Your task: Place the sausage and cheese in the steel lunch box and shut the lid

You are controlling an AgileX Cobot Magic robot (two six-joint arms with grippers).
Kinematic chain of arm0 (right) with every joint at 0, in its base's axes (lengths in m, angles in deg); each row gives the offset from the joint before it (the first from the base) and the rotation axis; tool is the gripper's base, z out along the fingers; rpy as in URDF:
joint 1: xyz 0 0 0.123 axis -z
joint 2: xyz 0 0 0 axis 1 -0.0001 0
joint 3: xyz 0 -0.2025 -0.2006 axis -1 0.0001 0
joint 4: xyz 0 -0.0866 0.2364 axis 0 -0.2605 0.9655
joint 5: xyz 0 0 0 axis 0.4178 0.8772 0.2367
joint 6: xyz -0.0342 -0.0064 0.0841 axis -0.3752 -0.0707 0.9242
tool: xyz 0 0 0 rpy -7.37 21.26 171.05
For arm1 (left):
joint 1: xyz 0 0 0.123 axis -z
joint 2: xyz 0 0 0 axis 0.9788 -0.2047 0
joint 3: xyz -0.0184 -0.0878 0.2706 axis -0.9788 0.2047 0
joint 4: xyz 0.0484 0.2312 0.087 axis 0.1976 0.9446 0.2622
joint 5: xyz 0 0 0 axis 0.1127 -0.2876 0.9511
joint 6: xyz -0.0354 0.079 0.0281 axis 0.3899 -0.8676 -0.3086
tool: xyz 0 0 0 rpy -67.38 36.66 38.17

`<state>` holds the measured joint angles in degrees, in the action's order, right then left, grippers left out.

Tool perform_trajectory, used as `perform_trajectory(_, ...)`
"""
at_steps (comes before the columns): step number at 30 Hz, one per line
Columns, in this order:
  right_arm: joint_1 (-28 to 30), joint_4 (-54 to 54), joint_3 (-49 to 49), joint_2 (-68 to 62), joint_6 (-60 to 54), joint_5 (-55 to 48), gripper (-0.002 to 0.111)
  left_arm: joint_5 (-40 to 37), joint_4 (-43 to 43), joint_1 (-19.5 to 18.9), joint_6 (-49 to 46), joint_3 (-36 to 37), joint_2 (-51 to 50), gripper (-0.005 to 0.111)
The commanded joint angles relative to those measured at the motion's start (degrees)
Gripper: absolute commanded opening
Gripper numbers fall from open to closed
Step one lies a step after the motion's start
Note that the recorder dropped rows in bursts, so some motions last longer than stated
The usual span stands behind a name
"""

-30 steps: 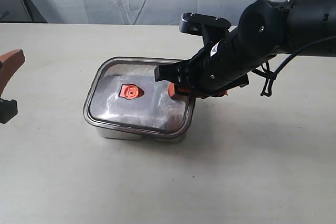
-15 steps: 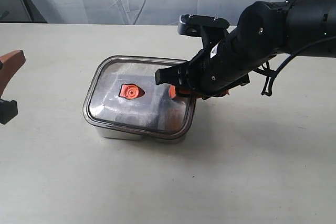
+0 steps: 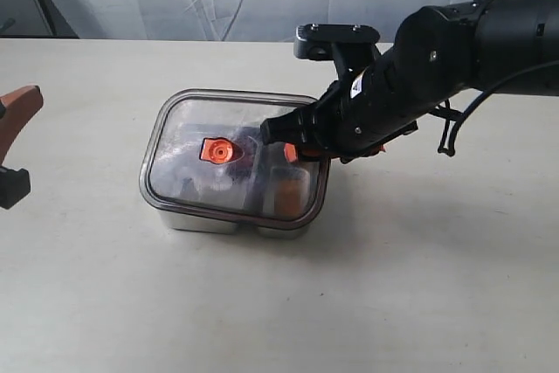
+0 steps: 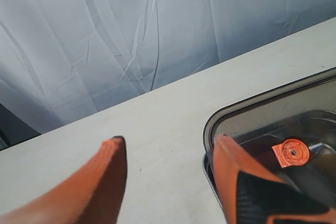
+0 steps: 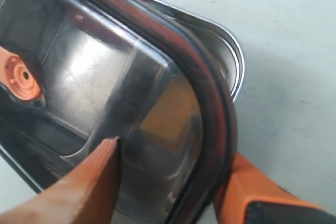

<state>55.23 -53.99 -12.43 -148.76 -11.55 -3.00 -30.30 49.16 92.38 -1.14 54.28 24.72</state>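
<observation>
Steel lunch box (image 3: 201, 220) sits mid-table with the lid (image 3: 188, 141) held tilted over it, its dark rim raised off the steel rim at the back.

At the far left edge my left gripper (image 3: 13, 146) hangs well apart from the box. Its jaws are about half open and hold nothing, and it is partly cut off by the frame. Bare table (image 3: 393, 303) lies open between it and the box, and on the near and right sides.

Through the smoky lid, beside the orange valve tab (image 3: 216, 151), I see only dark shapes in the wide compartment. I cannot pick out the sausage. An orange-brown patch (image 3: 284, 191) shows in the narrow right compartment; it may be cheese or a reflection.

My right gripper (image 3: 279, 143) is about half closed on the lid's right edge, one finger on top and the other against the rim outside.

A second ago the lid glared grey and hid the inside. Now it is tilted a little more and lets me see through.
</observation>
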Motion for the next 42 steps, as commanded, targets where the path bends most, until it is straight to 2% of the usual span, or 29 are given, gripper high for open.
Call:
perform_trajectory(1, 0.1, -3.2, 0.4, -0.2, -0.8, 0.6, 0.048, -0.4, 0.3, 0.3, 0.0, 0.2, -0.2, 0.049)
perform_trajectory(17, 0.1, -4.6, 0.4, -2.2, -0.8, 2.7, 0.048, -0.8, 1.5, 0.3, 0.0, 0.2, -0.2, 0.049)
perform_trajectory(22, 0.1, -5.8, 0.4, -2.3, -0.8, 2.7, 0.063, -0.9, 1.6, 0.3, 0.0, 0.2, -0.2, 0.049)
perform_trajectory(32, 0.1, -4.8, 0.4, -1.8, -0.8, 2.2, 0.063, -1.3, 2.1, 0.3, 0.0, 0.2, -0.2, 0.049)
perform_trajectory(37, 0.1, -4.8, 0.3, 0.9, -0.8, -1.3, 0.062, -1.1, 2.7, 0.3, 0.0, 0.2, -0.2, 0.049)
perform_trajectory(39, 0.1, -6.6, 0.3, 2.7, -0.8, -2.4, 0.049, -1.0, 4.0, 0.3, 0.0, 0.2, -0.2, 0.037)
perform_trajectory(40, 0.1, -6.9, 0.3, 3.9, -0.8, -2.5, 0.032, -1.1, 5.2, 0.3, 0.0, 0.2, -0.2, 0.022)
perform_trajectory(41, 0.1, -6.8, 0.3, 4.3, -0.8, -1.9, 0.02, -1.2, 5.2, 0.3, 0.0, 0.2, -0.2, 0.014)
perform_trajectory(42, 0.1, -6.8, 0.3, 4.7, -0.9, -0.6, -0.001, -1.0, 5.3, 0.3, 0.0, -0.2, -0.9, 0.0)
